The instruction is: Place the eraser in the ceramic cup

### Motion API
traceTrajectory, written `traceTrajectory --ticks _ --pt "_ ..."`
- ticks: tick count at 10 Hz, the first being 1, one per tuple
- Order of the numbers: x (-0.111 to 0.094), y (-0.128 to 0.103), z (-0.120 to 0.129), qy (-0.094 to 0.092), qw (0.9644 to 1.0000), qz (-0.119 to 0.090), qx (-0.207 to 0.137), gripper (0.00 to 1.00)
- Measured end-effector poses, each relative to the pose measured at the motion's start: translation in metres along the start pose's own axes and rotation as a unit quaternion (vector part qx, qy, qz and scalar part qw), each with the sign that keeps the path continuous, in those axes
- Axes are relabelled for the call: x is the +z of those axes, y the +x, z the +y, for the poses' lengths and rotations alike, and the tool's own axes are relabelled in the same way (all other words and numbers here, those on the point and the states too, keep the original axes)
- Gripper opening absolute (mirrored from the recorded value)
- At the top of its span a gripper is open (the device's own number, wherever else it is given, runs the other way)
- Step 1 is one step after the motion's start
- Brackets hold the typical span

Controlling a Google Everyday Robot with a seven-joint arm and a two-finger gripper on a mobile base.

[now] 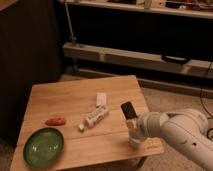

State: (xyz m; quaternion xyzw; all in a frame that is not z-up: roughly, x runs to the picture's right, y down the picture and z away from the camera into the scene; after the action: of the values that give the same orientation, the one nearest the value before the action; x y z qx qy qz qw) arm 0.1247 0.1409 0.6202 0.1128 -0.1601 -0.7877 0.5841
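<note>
The eraser (128, 110) is a small dark block with a lighter edge, standing tilted in the air above the table's right front corner. My gripper (131, 123) holds it by its lower end, at the end of the white arm (175, 131) that reaches in from the right. The ceramic cup (134, 144) is a small white cup directly under the gripper. It is mostly hidden by the arm, and only part of its side shows. The eraser sits just above where the cup's rim lies.
On the wooden table (65, 95) lie a wide green bowl (44, 146) at the front left, a red object (55, 121), a white capped tube (95, 118) and a flat white block (101, 98). Dark shelving (125, 55) stands behind.
</note>
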Motion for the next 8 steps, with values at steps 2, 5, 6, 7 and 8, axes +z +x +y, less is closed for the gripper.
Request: traceTrajectory --ticks 2,5,6,7,8 --pt "-0.008 -0.016 0.013 -0.006 0.9999 0.005 0.009 0.05" --pt "-0.005 -0.024 0.020 -0.007 0.9995 0.032 0.005 0.05" --pt "-0.001 -0.025 0.021 -0.005 0.9993 0.037 0.004 0.05" --pt "0.004 -0.027 0.023 -0.003 0.9992 0.040 0.001 0.05" --pt "0.005 -0.027 0.023 -0.004 0.9994 0.035 0.000 0.05"
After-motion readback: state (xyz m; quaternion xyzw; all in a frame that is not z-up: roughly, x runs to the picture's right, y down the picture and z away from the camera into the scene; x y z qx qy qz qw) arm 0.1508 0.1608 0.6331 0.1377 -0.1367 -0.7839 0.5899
